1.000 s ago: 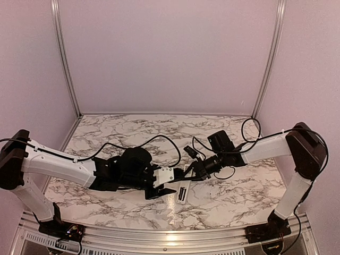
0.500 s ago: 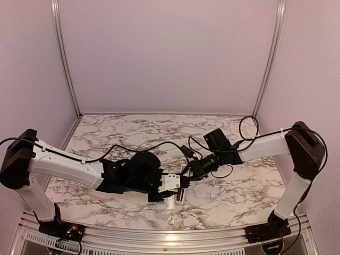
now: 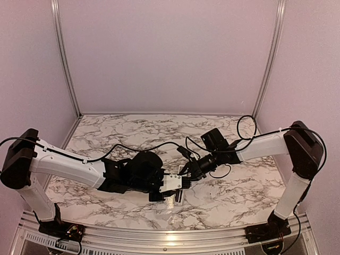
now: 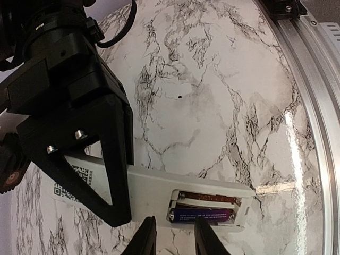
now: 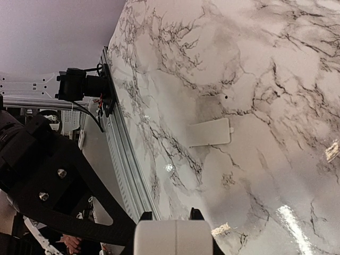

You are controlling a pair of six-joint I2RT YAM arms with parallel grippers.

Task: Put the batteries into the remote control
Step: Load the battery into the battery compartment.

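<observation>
So: L gripper (image 4: 172, 237) at 6 o'clock in its cam, jaws part-open w/ nothing btwn them, tips at the edge of the remote (image 4: 151, 191). Remote sits mid-table (image 4: 212, 79), near edge. Both batteries (image 4: 204, 214) are seated in its open back at 5 o'clock. R gripper (image 5: 171, 226) is clamped on the remote's other end. Cover (image 5: 210, 132) is off, lying at 7 from it. Risks: L tips nudge a battery and the spring pops it out; one-end grip lets the remote pivot.

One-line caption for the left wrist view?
Right gripper grips the slim white plastic remote control, back facing the camera, two batteries lying in its open compartment.
</observation>
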